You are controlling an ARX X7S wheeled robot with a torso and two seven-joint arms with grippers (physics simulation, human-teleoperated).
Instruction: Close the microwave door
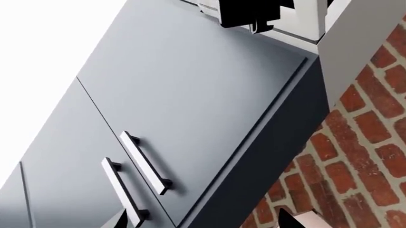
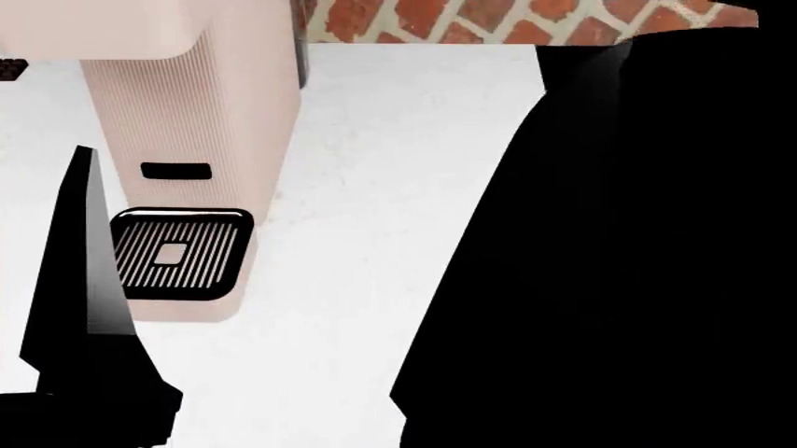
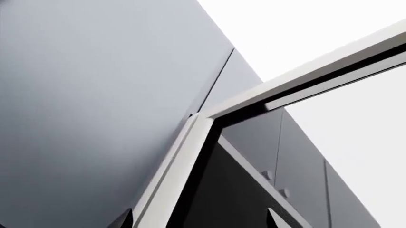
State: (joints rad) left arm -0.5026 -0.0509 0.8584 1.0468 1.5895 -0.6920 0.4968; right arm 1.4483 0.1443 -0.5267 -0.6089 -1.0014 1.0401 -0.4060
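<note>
In the right wrist view, a light-framed panel with a dark inner face, the microwave door (image 3: 190, 156), runs up from between my fingertips, and its top rail (image 3: 317, 80) slants away. My right gripper (image 3: 199, 219) is open, with the door's pale edge standing between its two dark fingertips (image 3: 127, 219); I cannot tell whether they touch it. My left gripper (image 1: 203, 221) is open and empty, pointing up at dark grey wall cabinets (image 1: 190, 95). In the head view a large black shape (image 2: 622, 261) fills the right side and hides whatever lies behind it.
A beige ribbed appliance (image 2: 187, 187) with a black grille stands on the white counter (image 2: 361, 233) at the left. A brick wall (image 1: 368, 142) lies behind. The cabinet doors carry two bar handles (image 1: 146, 161). A white-and-black fixture (image 1: 273, 16) sits by the cabinet's end.
</note>
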